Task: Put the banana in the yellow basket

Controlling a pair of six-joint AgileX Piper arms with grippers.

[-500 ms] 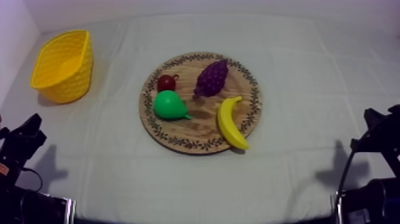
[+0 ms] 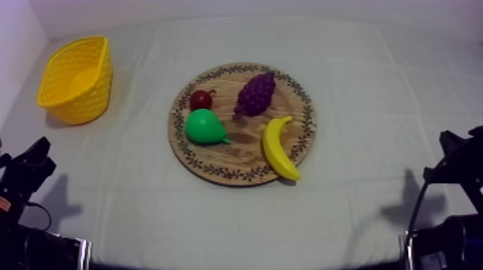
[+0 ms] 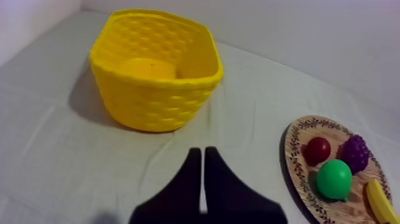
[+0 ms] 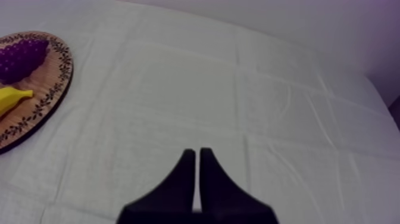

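Note:
A yellow banana (image 2: 279,149) lies on the right front part of the round wooden board (image 2: 243,166), its lower end over the patterned rim. The yellow basket (image 2: 77,79) stands at the far left with nothing in it. My left gripper (image 3: 198,156) is shut on nothing, hovering over the cloth in front of the basket (image 3: 156,69), with the board (image 3: 296,156) and the banana (image 3: 381,202) off to its side. My right gripper (image 4: 197,156) is shut on nothing over bare cloth, well away from the board (image 4: 41,106) and the banana (image 4: 12,98). Both arms are raised above the table, left arm (image 2: 25,172) and right arm (image 2: 456,161).
On the board also lie a green pear (image 2: 205,127), a bunch of purple grapes (image 2: 256,93) and a small red fruit (image 2: 200,99). A pale wall runs along the far and left edges of the table.

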